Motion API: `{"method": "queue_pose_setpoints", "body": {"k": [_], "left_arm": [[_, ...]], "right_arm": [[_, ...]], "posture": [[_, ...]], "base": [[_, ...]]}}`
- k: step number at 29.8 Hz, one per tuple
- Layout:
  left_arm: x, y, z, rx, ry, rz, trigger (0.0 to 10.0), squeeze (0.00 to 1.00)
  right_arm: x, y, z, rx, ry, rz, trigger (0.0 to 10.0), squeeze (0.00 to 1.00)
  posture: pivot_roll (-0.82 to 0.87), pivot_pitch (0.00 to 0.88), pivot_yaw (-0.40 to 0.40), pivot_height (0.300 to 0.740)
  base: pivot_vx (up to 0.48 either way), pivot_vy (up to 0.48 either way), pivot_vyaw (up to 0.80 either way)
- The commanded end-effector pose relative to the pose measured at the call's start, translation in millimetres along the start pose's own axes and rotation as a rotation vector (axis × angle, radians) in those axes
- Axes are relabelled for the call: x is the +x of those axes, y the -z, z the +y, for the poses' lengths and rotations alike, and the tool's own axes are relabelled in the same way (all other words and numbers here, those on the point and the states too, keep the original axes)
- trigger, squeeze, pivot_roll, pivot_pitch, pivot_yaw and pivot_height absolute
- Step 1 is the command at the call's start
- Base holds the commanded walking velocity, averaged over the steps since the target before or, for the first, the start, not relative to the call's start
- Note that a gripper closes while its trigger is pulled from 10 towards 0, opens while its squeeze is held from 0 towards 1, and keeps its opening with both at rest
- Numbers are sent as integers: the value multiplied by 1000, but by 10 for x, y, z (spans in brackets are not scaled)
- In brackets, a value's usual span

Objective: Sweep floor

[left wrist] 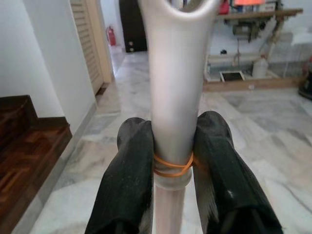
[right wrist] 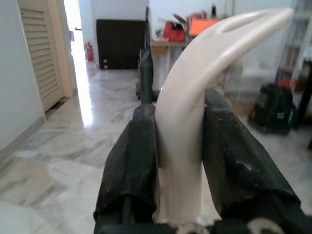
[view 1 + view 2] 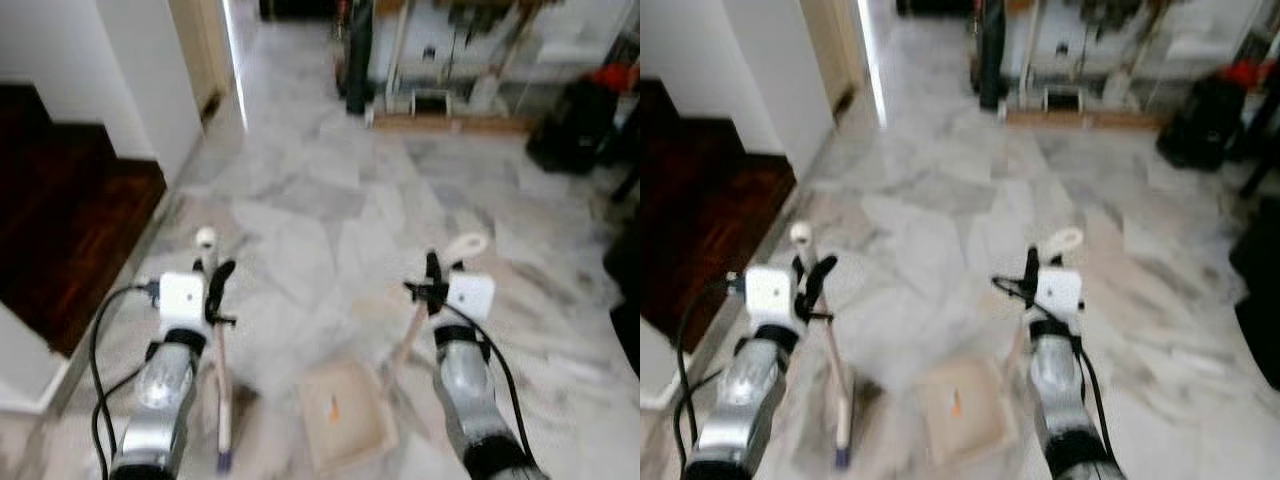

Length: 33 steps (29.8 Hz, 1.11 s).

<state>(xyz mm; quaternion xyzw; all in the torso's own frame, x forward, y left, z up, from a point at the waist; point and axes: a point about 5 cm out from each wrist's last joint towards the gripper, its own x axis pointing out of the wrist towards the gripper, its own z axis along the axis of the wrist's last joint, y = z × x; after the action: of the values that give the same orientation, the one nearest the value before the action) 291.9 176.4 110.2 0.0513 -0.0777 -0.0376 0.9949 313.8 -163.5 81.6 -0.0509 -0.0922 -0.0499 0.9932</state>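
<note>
My left gripper [image 3: 218, 290] is shut on a pale broom handle [image 3: 212, 330] that runs down to the floor near my left side; in the left wrist view both black fingers [image 1: 129, 180] clamp the handle [image 1: 173, 97] right at an orange rubber band. My right gripper [image 3: 432, 285] is shut on the cream handle [image 3: 462, 246] of a beige dustpan [image 3: 345, 412], which rests on the marble floor between my arms. A small orange scrap [image 3: 334, 406] lies in the pan. In the right wrist view the curved handle [image 2: 190, 112] sits between the fingers.
Dark wooden steps [image 3: 60, 210] and a white wall [image 3: 150, 70] stand at the left. Shelving and bottles [image 3: 450, 70] line the far side, with black bags [image 3: 575, 125] at the right. Grey-white marble floor [image 3: 330, 200] stretches ahead.
</note>
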Motion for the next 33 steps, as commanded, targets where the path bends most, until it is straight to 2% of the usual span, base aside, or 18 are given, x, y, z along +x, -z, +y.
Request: {"method": "queue_pose_setpoints", "body": {"k": [1, 13, 33], "left_arm": [[17, -63, 70, 6, -17, -29, 10000, 0], [4, -58, 63, 4, -25, -27, 10000, 0], [17, -50, 50, -2, -22, -29, 10000, 0]], "right_arm": [[40, -91, 66, 15, -11, -46, 10000, 0], [32, -90, 91, 22, -28, -44, 10000, 0], [36, -89, 112, 30, -39, -42, 10000, 0]], "posture": [[49, 33, -6, 740], [50, 46, -15, 740], [52, 16, -19, 740]], "base": [[409, 0, 0], [409, 0, 0], [410, 0, 0]]}}
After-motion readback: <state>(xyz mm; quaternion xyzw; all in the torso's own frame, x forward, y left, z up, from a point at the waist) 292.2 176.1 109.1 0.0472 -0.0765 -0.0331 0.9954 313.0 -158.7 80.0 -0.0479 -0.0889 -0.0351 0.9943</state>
